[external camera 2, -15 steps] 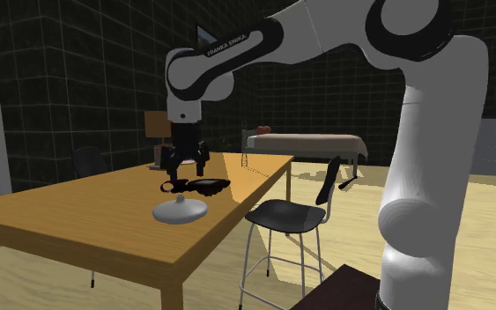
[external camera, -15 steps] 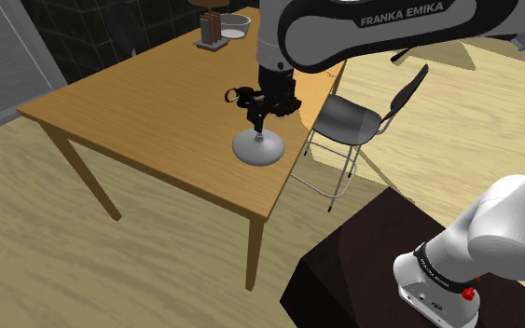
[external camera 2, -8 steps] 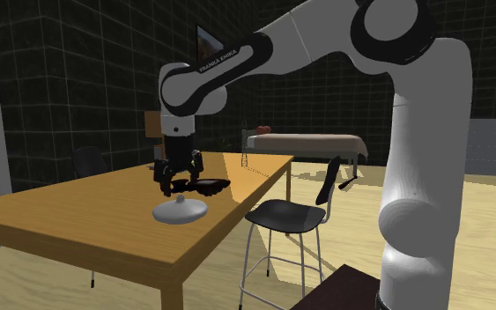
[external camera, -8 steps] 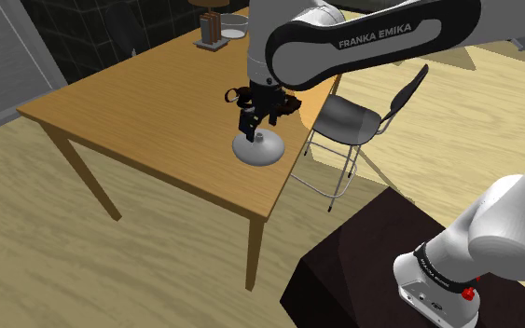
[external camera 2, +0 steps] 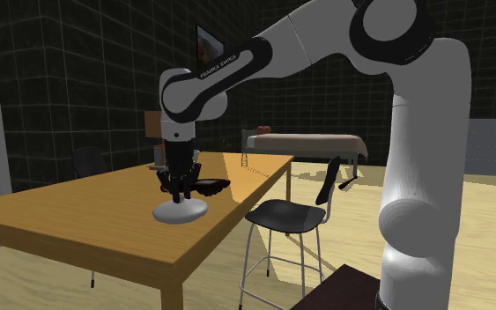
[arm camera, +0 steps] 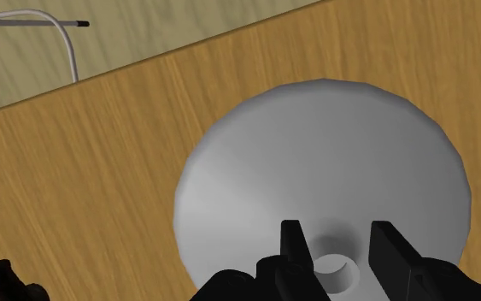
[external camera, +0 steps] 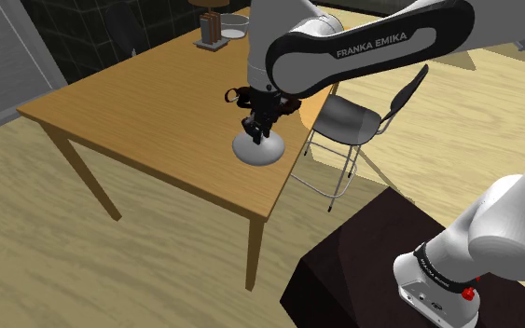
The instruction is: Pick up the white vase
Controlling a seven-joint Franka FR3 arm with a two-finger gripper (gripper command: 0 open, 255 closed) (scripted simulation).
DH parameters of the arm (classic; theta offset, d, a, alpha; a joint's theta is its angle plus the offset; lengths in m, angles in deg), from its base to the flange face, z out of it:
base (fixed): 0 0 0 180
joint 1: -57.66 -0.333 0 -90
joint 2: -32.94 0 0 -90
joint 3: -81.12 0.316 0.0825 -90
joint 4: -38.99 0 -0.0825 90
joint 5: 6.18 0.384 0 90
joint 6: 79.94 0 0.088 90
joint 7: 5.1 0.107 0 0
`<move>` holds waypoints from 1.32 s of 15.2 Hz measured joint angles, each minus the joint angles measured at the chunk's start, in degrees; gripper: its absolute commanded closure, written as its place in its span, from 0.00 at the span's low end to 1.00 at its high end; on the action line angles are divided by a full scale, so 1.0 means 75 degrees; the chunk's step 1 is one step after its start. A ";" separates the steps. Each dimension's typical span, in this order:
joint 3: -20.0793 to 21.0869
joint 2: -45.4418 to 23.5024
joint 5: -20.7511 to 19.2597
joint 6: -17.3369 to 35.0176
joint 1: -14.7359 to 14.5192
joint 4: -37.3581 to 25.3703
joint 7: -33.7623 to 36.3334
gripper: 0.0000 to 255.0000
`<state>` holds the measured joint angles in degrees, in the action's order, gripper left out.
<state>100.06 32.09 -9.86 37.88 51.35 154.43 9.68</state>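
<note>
The only legible marking is the maker's name, FRANKA EMIKA, in white capitals on a dark band of the arm's upper link, read from the shoulder view. From the second exterior view the same link carries one line of white lettering running along its length, too small to read with certainty. The black ring around the arm's base bears a row of small pale characters that cannot be read. No numbers or signs can be read.
</note>
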 measured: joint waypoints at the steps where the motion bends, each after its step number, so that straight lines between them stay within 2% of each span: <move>1: 0.0002 -0.0005 -0.0003 0.0001 -0.0002 -0.0006 0.0005 1.00; 7: 0.0005 0.0031 0.0021 -0.0119 -0.0005 -0.0074 -0.0013 1.00; 20: -0.0009 0.0262 0.0134 -0.1383 0.0009 -0.1121 -0.0145 1.00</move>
<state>99.99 34.06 -8.86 27.51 51.41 146.02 8.60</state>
